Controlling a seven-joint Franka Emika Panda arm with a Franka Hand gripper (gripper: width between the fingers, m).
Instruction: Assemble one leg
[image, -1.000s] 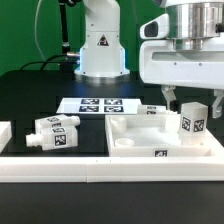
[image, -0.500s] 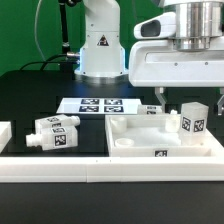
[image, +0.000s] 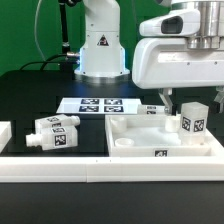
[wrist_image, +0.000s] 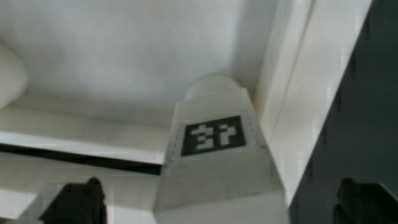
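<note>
The leg (image: 193, 118) is a small white block with a black-and-white marker. It stands upright in the near right corner of the large white walled tray part (image: 135, 146). My gripper (image: 188, 96) hangs just above it, and one dark finger (image: 166, 100) shows to the leg's left in the exterior view. In the wrist view the leg (wrist_image: 222, 140) lies between my two fingertips (wrist_image: 80, 200), which stand wide apart with gaps on both sides. The gripper (wrist_image: 222, 205) is open and holds nothing.
A longer white marked piece with a knobbed end (image: 55, 133) lies left of the tray. The marker board (image: 97, 105) lies behind it. A white block (image: 5, 133) sits at the far left edge. The arm's base (image: 100, 45) stands at the back.
The hand has shifted slightly sideways above the leg and back. The leg and the other parts have not moved.
</note>
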